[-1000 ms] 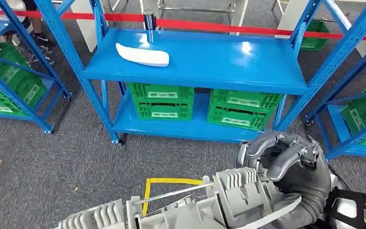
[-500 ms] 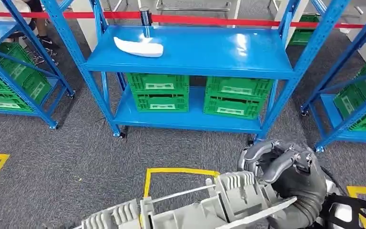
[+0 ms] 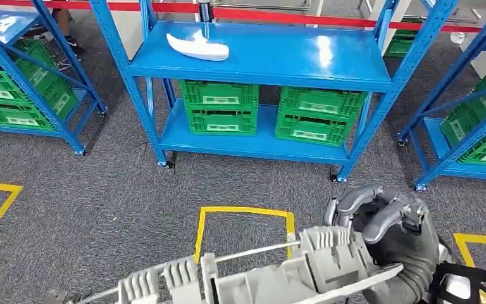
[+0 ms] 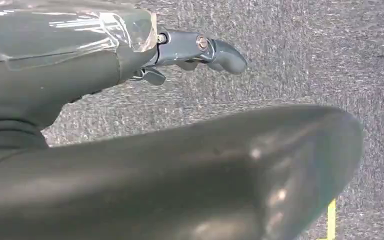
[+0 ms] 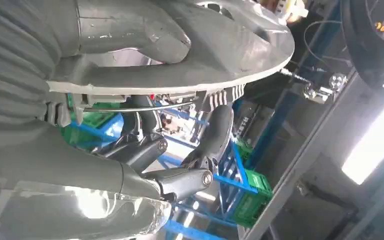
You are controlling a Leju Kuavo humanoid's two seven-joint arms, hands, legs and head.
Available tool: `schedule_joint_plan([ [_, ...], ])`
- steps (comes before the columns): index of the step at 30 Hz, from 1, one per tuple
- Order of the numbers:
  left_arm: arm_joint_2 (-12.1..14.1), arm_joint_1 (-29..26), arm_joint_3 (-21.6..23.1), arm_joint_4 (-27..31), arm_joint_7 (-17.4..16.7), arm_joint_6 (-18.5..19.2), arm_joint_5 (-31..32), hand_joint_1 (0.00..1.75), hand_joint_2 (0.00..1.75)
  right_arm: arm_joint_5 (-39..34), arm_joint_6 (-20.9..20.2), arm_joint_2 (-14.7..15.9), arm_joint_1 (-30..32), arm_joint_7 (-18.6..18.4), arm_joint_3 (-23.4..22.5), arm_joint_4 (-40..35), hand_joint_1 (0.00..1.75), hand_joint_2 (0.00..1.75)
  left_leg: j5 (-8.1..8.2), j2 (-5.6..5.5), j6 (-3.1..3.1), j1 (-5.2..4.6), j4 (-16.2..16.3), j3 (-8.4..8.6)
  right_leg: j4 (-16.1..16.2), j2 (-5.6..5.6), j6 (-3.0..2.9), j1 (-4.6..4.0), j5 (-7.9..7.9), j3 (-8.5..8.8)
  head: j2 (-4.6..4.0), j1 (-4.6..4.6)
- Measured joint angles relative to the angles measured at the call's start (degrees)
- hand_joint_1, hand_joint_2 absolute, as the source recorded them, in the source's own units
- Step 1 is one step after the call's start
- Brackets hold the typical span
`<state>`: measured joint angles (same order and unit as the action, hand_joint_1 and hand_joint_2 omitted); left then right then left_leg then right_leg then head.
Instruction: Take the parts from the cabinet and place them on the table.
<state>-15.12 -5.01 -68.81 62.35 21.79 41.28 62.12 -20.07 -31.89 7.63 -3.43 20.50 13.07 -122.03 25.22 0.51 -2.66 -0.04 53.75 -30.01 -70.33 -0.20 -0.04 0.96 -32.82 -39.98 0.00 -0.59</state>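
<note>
One grey part (image 3: pixel 253 278) – gripped by right hand (image 3: pixel 386 234).

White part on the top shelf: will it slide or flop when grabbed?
The white part looks like smooth moulded plastic, so probably stiff and light. It lies flat on the glossy shelf, so a push may slide it. Its curved, tapered shape could slip from a loose grip.

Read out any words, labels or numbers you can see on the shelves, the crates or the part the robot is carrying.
None can be read as text.
Green crates on the lower shelf: pale labels on their fronts, print too small and blurred to read.
Green crates on the left rack: the same pale labels, unreadable.
White part on the top shelf: no visible marking.
Grey ribbed part held by the right hand: no visible text.
</note>
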Motion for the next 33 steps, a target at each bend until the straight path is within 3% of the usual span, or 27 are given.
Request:
schedule_joint_plan([
  [1,0.0,0.0,-0.5,0.4,0.0,0.5,0.1,0.00,0.00,-0.3,-0.4,0.0,0.0,0.2,0.0,0.2,1.75,1.75,-0.78,0.11,0.05,0.01,0.2,-1.00,-3.4,0.00,0.64,0.04,-0.17,-0.29,0.00,0.07],
  [2,-0.4,0.1,-0.9,1.0,0.1,1.1,0.2,0.00,0.00,-0.5,-0.7,0.0,-0.1,0.7,0.0,0.5,1.75,1.75,-1.50,0.18,0.18,0.06,0.5,-2.26,-4.5,0.00,1.59,0.15,1.34,0.39,0.00,0.04],
  [4,-1.4,0.1,-2.2,3.1,0.0,3.0,0.4,0.00,0.00,-0.4,-0.8,0.0,-0.3,1.3,0.0,1.0,1.75,1.75,-2.61,0.21,0.59,0.16,1.5,-4.68,0.4,-0.02,3.18,0.52,4.94,5.17,0.00,0.07],
  [5,-2.1,0.1,-2.6,4.2,0.0,4.1,0.7,0.00,0.00,-0.2,-0.7,-0.1,-0.6,1.2,0.1,1.0,1.75,1.75,-2.97,0.19,0.87,0.20,2.3,-5.70,5.3,-0.02,3.19,0.67,5.10,8.88,0.00,0.04],
  [6,-2.4,0.0,-2.9,5.5,0.0,5.2,1.0,0.00,0.00,0.0,-0.5,-0.4,-1.0,0.6,0.1,1.0,1.75,1.75,-3.16,0.16,1.21,-0.03,3.1,-6.62,11.1,0.01,2.65,0.53,3.05,13.07,0.00,0.13],
  [7,-3.0,0.0,-3.1,6.3,0.0,5.8,1.1,0.00,0.00,0.2,-0.3,-0.9,-1.1,-0.2,0.0,0.6,1.75,1.75,-3.52,0.13,1.58,-0.08,3.7,-7.19,14.9,0.16,1.86,0.25,1.09,14.79,0.00,-0.07],
  [9,-3.5,-0.1,-3.6,7.5,0.2,6.3,1.3,0.00,0.00,0.8,-0.1,-1.7,-1.3,-1.5,0.0,-0.4,1.75,1.75,-4.89,0.14,2.31,0.18,3.5,-7.69,14.2,0.12,1.06,-0.17,1.46,13.22,0.00,0.04],
  [11,-3.8,-0.2,-3.9,8.0,0.5,6.3,1.3,0.00,0.00,1.3,-0.1,-2.0,-1.3,-2.1,-0.2,-1.2,1.75,1.75,-4.90,0.05,2.90,0.63,3.8,-8.14,14.4,-0.08,-0.20,0.42,2.66,12.46,0.00,0.11],
  [12,-4.1,-0.3,-4.0,8.0,0.9,6.1,1.5,0.00,0.00,1.6,-0.1,-2.1,-1.2,-2.4,-0.3,-1.6,1.75,1.75,-1.60,-0.09,3.27,0.65,5.2,-8.58,14.4,-0.16,-0.63,0.30,3.27,11.90,0.00,-0.09],
  [14,-4.2,-0.3,-4.0,8.1,1.8,5.7,2.0,0.00,0.00,2.1,-0.4,-2.3,-1.2,-2.5,-0.4,-2.4,1.75,1.75,6.04,-0.21,3.89,0.77,12.9,-10.10,14.3,-0.17,-1.07,0.19,4.60,10.50,0.00,-0.15],
  [15,-4.2,-0.2,-4.0,8.1,2.3,5.4,2.2,0.00,0.00,2.3,-0.5,-2.3,-1.2,-2.5,-0.4,-2.6,1.75,1.75,8.38,-0.22,4.06,0.78,17.3,-10.91,14.2,-0.16,-1.08,0.07,5.30,9.84,0.00,-0.15],
  [16,-4.2,-0.2,-4.0,8.0,3.0,5.1,2.5,0.00,0.00,2.7,-0.4,-2.3,-1.1,-2.5,-0.4,-2.8,1.75,1.75,8.97,-0.23,4.09,0.78,20.7,-11.21,14.2,-0.13,-1.03,-0.02,6.00,8.99,0.00,-0.18],
  [17,-4.2,0.0,-4.0,7.8,3.6,4.7,2.7,0.00,0.00,3.0,-0.3,-2.3,-0.9,-2.4,-0.4,-2.9,1.75,1.75,7.69,-0.24,4.01,0.77,21.8,-10.57,14.1,-0.12,-0.97,-0.12,6.67,8.13,0.00,-0.15],
  [18,-4.2,0.3,-4.0,7.5,4.2,4.2,2.8,0.00,0.00,3.2,-0.1,-2.3,-0.9,-2.3,-0.4,-3.0,1.75,1.75,5.19,-0.26,3.80,0.76,20.5,-8.58,13.9,-0.11,-0.88,-0.26,7.28,7.17,0.00,-0.18],
  [19,-4.1,0.4,-4.0,7.3,4.5,3.9,2.9,0.00,0.00,3.2,0.1,-2.3,-0.8,-2.3,-0.4,-3.3,1.75,1.75,3.28,-0.31,3.47,0.72,17.4,-5.93,13.9,-0.08,-0.82,-0.40,7.78,6.48,0.00,-0.17],
  [20,-4.1,0.5,-4.0,7.1,4.8,3.7,3.1,0.00,0.00,3.2,0.3,-2.3,-0.8,-2.2,-0.4,-3.7,1.75,1.75,2.36,-0.45,2.73,0.58,11.8,-1.72,13.9,0.02,-0.79,-0.58,8.39,5.91,0.00,-0.20],
  [21,-4.0,0.7,-4.0,7.0,5.0,3.7,3.2,0.00,0.00,3.2,0.4,-2.3,-0.8,-2.1,-0.4,-4.0,1.75,1.75,4.25,-0.72,1.86,0.31,6.0,2.35,13.9,0.02,-0.56,-0.57,8.82,5.69,0.00,-0.13],
  [22,-4.0,0.7,-4.0,7.0,5.2,3.7,3.3,0.00,0.00,3.2,0.5,-2.3,-0.8,-2.0,-0.4,-4.4,1.75,1.75,5.80,-0.58,1.56,0.19,1.7,4.90,13.8,0.00,-0.25,-0.88,9.25,5.50,0.00,-0.09],
  [23,-4.1,0.9,-4.1,7.0,5.3,4.0,3.5,0.00,0.00,3.4,0.7,-2.3,-0.7,-1.9,-0.4,-4.8,1.75,1.75,6.13,-0.58,1.74,-0.03,1.1,5.05,13.9,-0.16,0.30,-0.59,9.79,5.40,0.00,-0.11],
  [25,-4.2,0.8,-4.5,7.0,5.6,4.9,4.4,0.00,0.00,3.7,1.2,-2.3,-0.4,-1.8,-0.4,-5.6,1.75,1.75,5.08,-0.56,0.96,-0.60,1.1,4.48,14.3,-0.22,1.02,-0.23,10.92,5.21,0.00,-0.18],
  [26,-4.3,0.8,-4.7,7.1,5.7,5.2,4.7,0.00,0.00,3.7,1.4,-2.3,-0.1,-1.8,-0.5,-6.0,1.75,1.75,3.81,-0.42,0.47,-0.20,-0.1,4.00,14.3,-0.20,1.20,-0.47,10.96,4.99,0.00,-0.09],
  [27,-4.6,0.9,-4.7,7.1,5.9,5.4,5.1,0.00,0.00,3.8,1.6,-2.2,0.1,-1.7,-0.5,-6.2,1.75,1.75,2.94,0.01,0.21,-0.03,-0.4,3.57,13.1,-0.04,0.91,-0.36,9.01,4.18,0.00,-0.07],
  [28,-4.6,0.9,-4.8,7.3,6.0,5.5,5.2,0.00,0.00,3.8,1.7,-2.1,0.0,-1.7,-0.5,-6.4,1.75,1.75,2.21,0.09,-0.36,-0.02,-0.3,2.61,10.1,0.04,0.32,-0.35,5.68,3.11,0.00,0.15],
  [30,-4.7,0.9,-4.8,7.3,6.1,5.5,5.5,0.00,0.00,3.9,1.9,-2.0,0.3,-1.7,-0.5,-6.6,1.75,1.75,0.70,0.12,-0.33,-0.09,-0.2,0.81,1.1,0.07,0.12,-0.13,-0.17,0.67,0.00,0.11],
  [31,-4.8,0.9,-4.9,7.3,6.1,5.5,5.6,0.00,0.00,3.9,1.9,-2.0,0.4,-1.7,-0.5,-6.6,1.75,1.75,0.02,0.16,-0.25,-0.09,-0.1,-0.19,-2.8,0.07,0.64,-0.03,-1.20,-0.08,0.00,0.20],
  [32,-4.9,0.9,-5.0,7.3,6.1,5.6,5.6,0.00,0.00,3.9,1.9,-1.9,0.5,-1.7,-0.5,-6.6,1.75,1.75,-0.68,0.24,-0.12,-0.04,0.2,-1.39,-4.8,0.06,1.62,0.20,-0.43,0.28,0.00,0.13],
  [33,-5.0,0.9,-5.1,7.3,6.1,5.6,5.6,0.00,0.00,3.9,1.9,-1.9,0.5,-1.6,-0.5,-6.6,1.75,1.75,-1.17,0.32,0.05,0.06,0.5,-2.34,-4.1,0.06,2.54,0.42,1.20,1.61,0.00,0.15],
])
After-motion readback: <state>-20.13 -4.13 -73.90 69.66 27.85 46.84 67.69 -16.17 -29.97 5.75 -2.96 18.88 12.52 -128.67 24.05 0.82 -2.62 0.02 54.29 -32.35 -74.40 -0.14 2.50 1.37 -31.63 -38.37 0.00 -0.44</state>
